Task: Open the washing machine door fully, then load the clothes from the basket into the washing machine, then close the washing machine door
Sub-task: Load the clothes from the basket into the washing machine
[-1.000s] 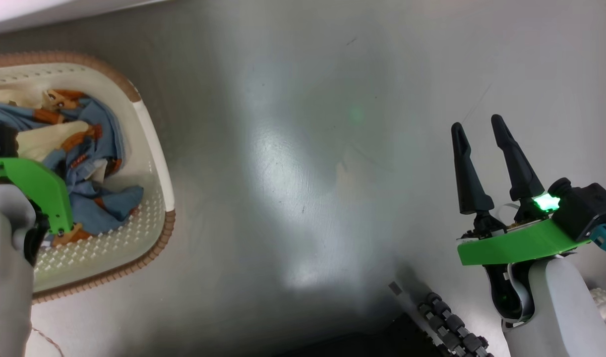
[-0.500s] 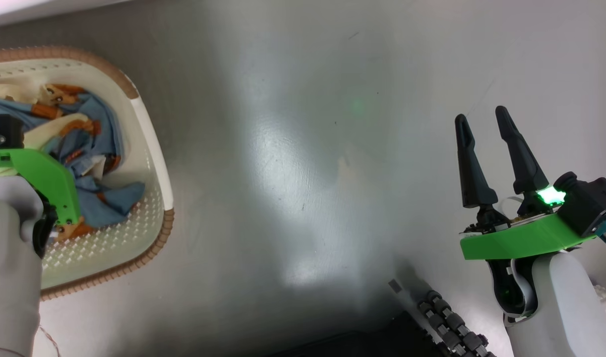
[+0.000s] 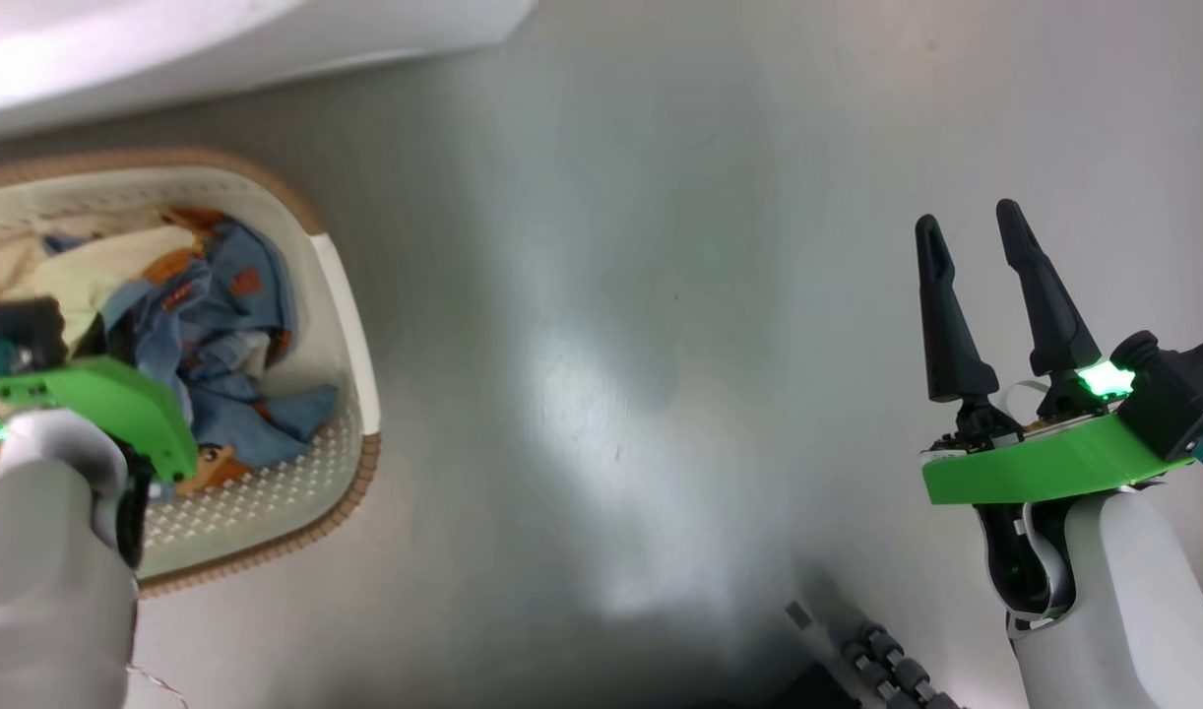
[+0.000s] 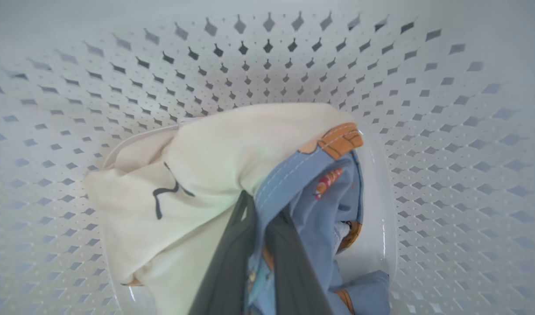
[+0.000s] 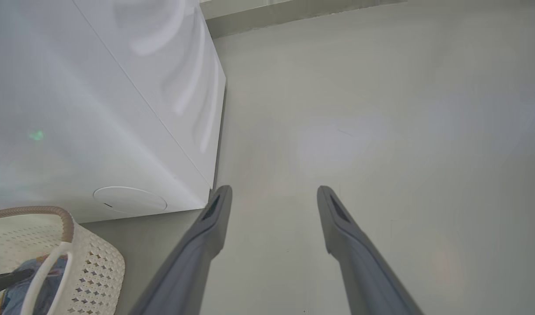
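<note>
1. The left pincer (image 4: 261,223) stood wide open inside the basket (image 3: 344,295) a second ago. It has now closed almost completely. Its two dark fingers (image 4: 230,267) lie close together with a fold of the clothes (image 4: 215,153) pinched between them.
2. The head camera has shifted as well. The basket sits lower and further right in the head view, and more of the white machine (image 5: 96,109) shows beyond it. That is the camera moving, not the basket.
3. The grasp that starts the loading step looks made. Lifting the bundle and carrying it to the machine would come next.
4. Only part of the heap seems to be gripped. Blue fabric runs between the fingers, and the cream piece is joined to it. The rest may slide off or be left in the basket.
5. The clothes are inside the basket walls, bunched around the fingertips, which come down into the middle of the heap. I cannot tell whether the bundle has left the basket bottom.
6. The right pincer (image 3: 966,222) is spread wide and holds nothing. It hangs over bare floor (image 3: 611,295), well apart from the basket on its right side.
7. The machine stands near the basket, just beyond its far rim. I cannot tell whether the door is fully open.
</note>
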Motion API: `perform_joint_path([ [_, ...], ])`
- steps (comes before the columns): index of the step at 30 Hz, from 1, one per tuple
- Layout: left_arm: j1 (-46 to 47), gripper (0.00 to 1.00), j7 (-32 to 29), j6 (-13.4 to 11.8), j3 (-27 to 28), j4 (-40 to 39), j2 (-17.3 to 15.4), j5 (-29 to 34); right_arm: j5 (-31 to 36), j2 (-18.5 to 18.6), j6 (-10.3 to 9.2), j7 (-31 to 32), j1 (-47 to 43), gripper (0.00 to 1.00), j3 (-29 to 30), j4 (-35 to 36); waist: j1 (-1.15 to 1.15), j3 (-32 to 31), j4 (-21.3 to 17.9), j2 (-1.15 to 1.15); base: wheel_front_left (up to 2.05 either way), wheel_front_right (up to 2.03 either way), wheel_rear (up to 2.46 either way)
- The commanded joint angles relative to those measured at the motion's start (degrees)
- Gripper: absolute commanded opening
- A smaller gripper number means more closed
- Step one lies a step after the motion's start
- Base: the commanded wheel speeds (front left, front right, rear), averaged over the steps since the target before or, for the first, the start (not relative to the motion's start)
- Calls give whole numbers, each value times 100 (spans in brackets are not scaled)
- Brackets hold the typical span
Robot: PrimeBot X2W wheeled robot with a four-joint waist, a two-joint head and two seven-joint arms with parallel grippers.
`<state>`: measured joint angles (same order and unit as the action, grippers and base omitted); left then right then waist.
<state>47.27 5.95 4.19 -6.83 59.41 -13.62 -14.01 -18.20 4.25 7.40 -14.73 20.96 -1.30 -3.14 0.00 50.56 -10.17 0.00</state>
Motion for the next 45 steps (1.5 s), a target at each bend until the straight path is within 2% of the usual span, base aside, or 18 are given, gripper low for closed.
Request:
perform_joint_path([
  [1, -295, 0, 159, -55, 136, -38, -172, -53, 23, 46, 9, -27, -199, 100, -92, 76, 0, -312, 135, 0, 0, 0, 0],
  [6, -493, 0, 652, -80, 158, -97, -48, -125, 62, 87, 9, -27, -254, 100, -93, 46, 0, -691, 290, 0, 0, 0, 0],
  [11, -721, 0, 867, -153, 170, -472, 26, -119, 66, 121, 9, -27, -289, 100, -111, 0, 0, -1077, 413, 0, 0, 0, 0],
  [18, -1425, 0, 902, -301, 364, -1755, 131, -83, 112, 127, 9, -27, -443, 100, -150, -107, 0, -1664, 537, 0, 0, 0, 0],
  [26, -2366, 0, 904, -417, 607, -3150, 391, 13, 127, 186, 9, -27, -599, 100, -181, -242, 0, -2333, 651, 0, 0, 0, 0],
  [45, -3869, 0, 905, -653, 1001, -5263, 803, 512, 362, 178, 9, -27, -968, 100, -368, -439, 0, -3548, 644, 0, 0, 0, 0],
])
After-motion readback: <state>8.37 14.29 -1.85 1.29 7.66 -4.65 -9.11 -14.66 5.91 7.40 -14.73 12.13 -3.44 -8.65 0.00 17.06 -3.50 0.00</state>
